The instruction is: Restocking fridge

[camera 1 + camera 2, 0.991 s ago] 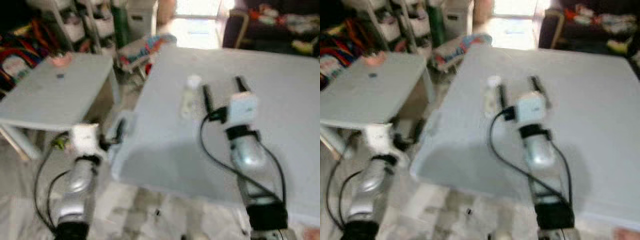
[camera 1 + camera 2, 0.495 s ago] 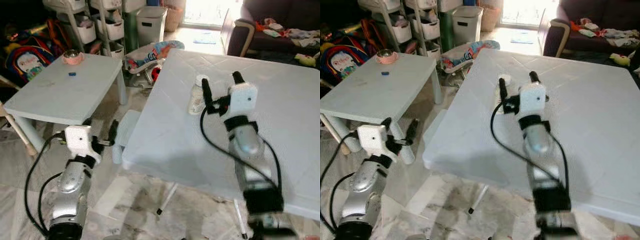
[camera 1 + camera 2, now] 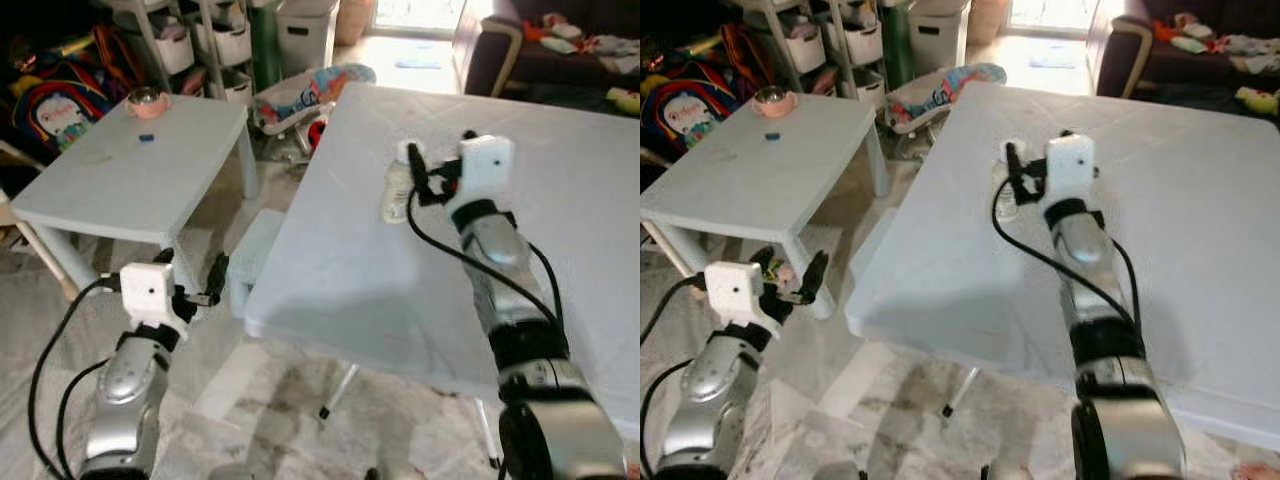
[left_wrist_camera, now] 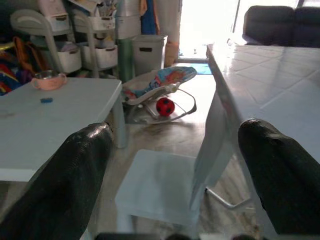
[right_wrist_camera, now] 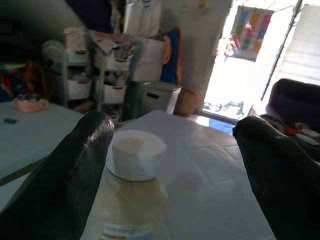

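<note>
White-capped bottle (image 3: pixel 399 190) upright on big table (image 3: pixel 560 240), nr its left edge | R gripper (image 5: pixel 165 165) at bottle, fingers (image 5: pixel 60 185) wide apart, bottle betw. them by the one finger, contact unclear, nothing gripped | L gripper (image 4: pixel 175 180) low beside table, fingers spread, empty | small table (image 3: pixel 120 170) to left
</note>
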